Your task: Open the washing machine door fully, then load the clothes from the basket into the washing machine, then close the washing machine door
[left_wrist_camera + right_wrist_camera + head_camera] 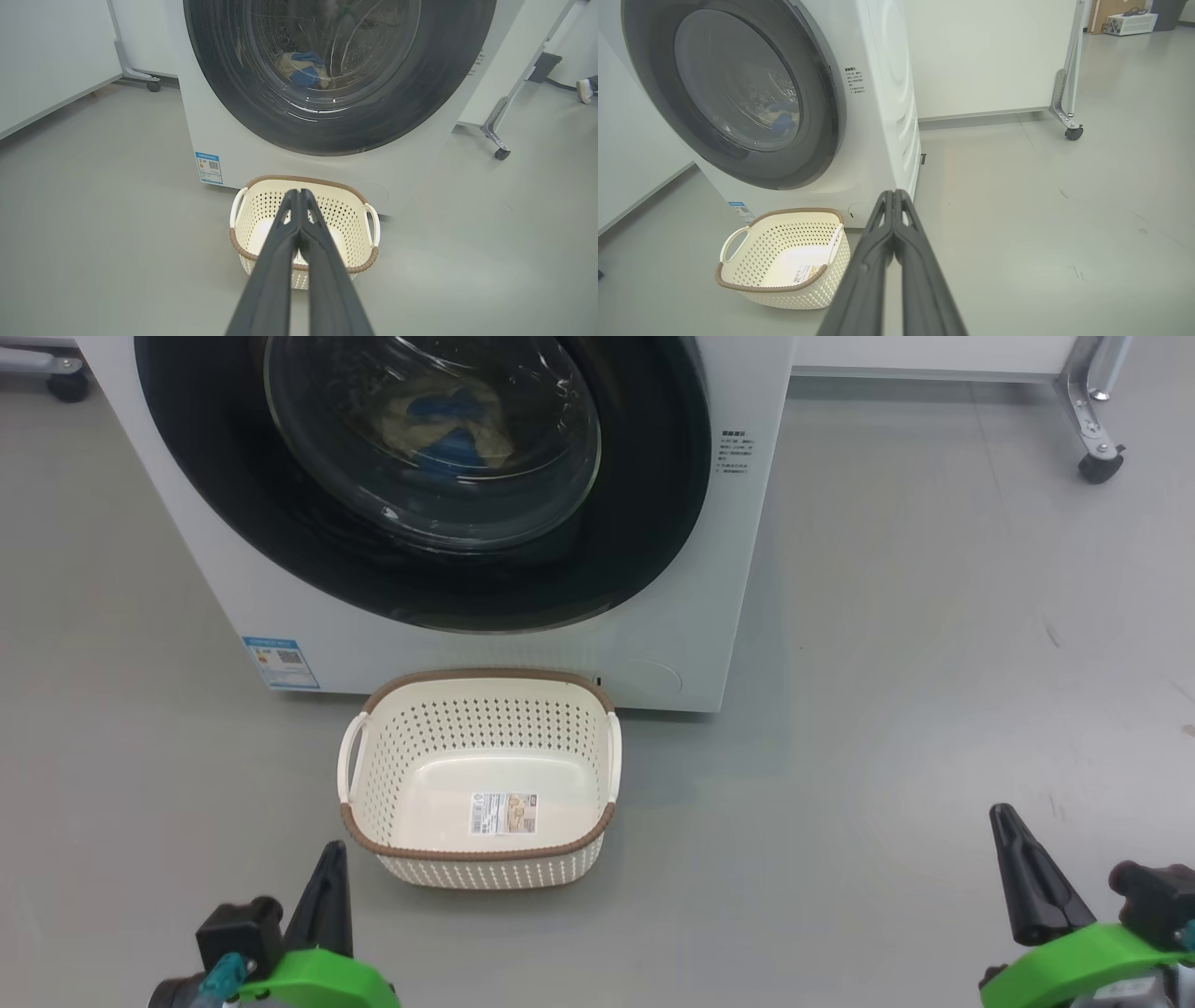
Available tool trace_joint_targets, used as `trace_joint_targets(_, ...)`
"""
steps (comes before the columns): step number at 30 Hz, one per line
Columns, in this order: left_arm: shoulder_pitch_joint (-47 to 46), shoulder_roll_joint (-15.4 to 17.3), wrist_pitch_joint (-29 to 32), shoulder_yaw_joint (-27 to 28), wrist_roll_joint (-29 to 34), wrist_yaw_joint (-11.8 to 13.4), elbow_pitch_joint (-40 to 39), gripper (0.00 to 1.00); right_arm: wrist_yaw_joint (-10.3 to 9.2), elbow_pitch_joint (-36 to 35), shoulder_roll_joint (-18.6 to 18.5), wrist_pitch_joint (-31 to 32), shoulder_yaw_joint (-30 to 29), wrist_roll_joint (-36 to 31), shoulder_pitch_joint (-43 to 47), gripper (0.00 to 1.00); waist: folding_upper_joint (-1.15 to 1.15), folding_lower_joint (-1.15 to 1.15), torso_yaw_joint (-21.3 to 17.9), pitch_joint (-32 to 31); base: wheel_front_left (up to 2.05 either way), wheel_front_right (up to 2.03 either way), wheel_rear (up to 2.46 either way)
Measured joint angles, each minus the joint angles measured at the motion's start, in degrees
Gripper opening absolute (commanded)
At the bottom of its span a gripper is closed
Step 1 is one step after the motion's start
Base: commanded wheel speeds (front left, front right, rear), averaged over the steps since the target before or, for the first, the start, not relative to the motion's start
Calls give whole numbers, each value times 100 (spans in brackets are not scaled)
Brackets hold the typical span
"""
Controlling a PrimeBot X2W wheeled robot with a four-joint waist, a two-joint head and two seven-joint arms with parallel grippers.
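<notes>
The washing machine (653, 644) stands ahead with its round black-rimmed door (215, 523) closed flat against the front. Through the glass I see cream and blue clothes (448, 425) lying inside the drum, also as clothes (303, 70). In front of it on the floor sits the cream basket (481, 854) with nothing in it but its bottom label. My left gripper (329, 859) hangs shut at the lower left, near the basket's left corner. My right gripper (1004, 821) is shut at the lower right, well clear of the basket (784, 284).
Grey floor surrounds the machine. A white panel on castor legs (1102, 462) stands at the back right, another castor (65, 383) at the back left. A shoe (586, 88) shows at the far right edge in the left wrist view.
</notes>
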Motion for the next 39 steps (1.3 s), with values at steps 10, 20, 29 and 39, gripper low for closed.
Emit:
trace_joint_targets(10,1,-46,146,159,-609,-73,-16,0,0,91,0,109,0,670,-20,0,0,0,-11,-4,0,0,0)
trace_joint_targets(20,1,-98,300,314,-1210,-129,-44,0,0,187,0,211,-1,1344,-101,0,0,0,-22,-7,0,0,0)
trace_joint_targets(29,1,-141,403,450,-1756,-180,-57,0,0,266,0,330,-1,1953,-164,0,0,0,-31,-10,0,0,0)
trace_joint_targets(39,2,-182,578,608,-2364,-236,-74,0,0,359,0,415,-2,2628,-279,0,0,0,-41,-14,0,0,0)
